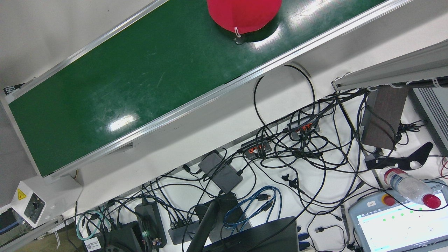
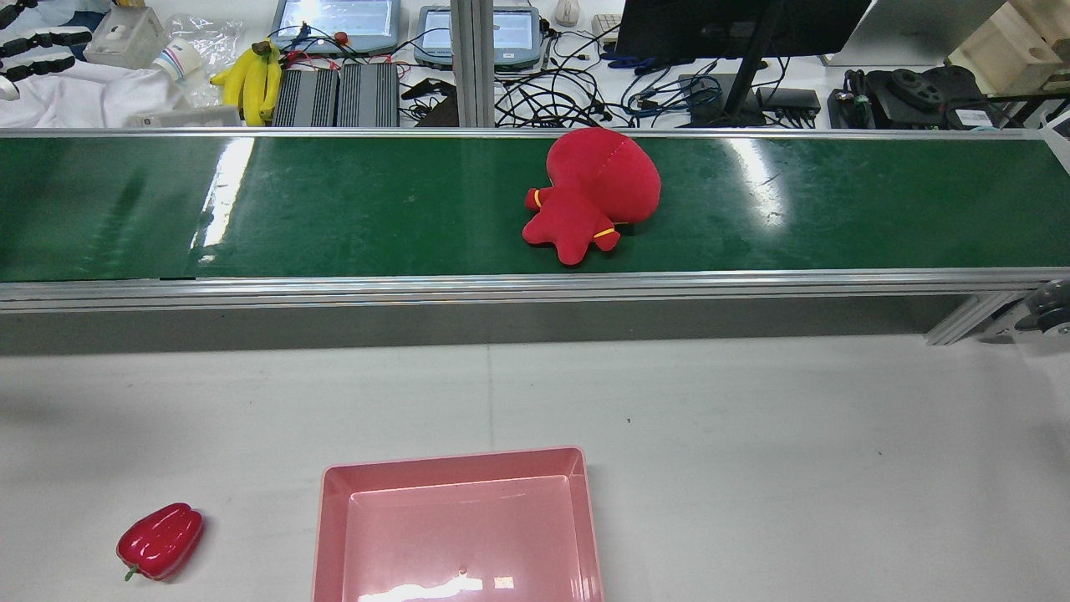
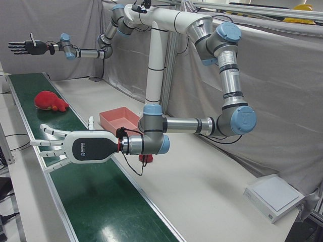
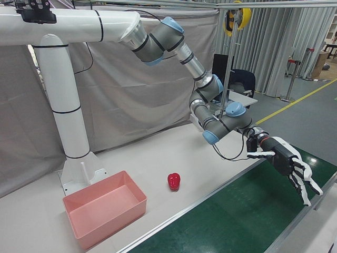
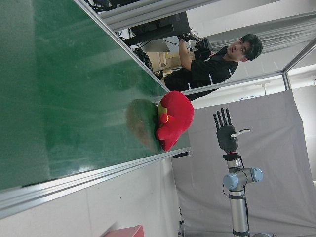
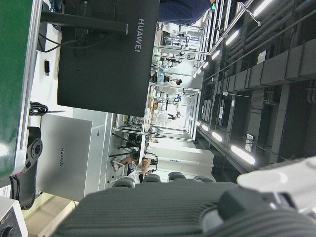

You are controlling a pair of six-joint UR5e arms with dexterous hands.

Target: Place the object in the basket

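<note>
The long green belt (image 2: 334, 209) runs across the far side of the grey-white table (image 2: 752, 418), and it seems to be there to carry things along to where the arms can reach them. The pink plastic basket (image 2: 456, 456) sits on the table close to the robot's side, near the middle. That is probably so either arm can drop something into it. It has nothing in it, so the job is not done yet. The soft red plush toy (image 2: 598, 188) lies flat on the belt, a bit to the right of the basket and well apart from it. I think this toy is the thing to put in the basket. The left hand (image 3: 55, 146) hangs high over the belt at one end, with its fingers spread wide and nothing in it. It looks like it is waiting. The right hand (image 3: 25, 47) is held up high at the other end of the belt, also wide open and holding nothing. The toy lies between the two hands and neither one touches it. A small shiny red toy pepper (image 2: 160, 542) sits on the table to the left of the basket, near it but not touching.
</note>
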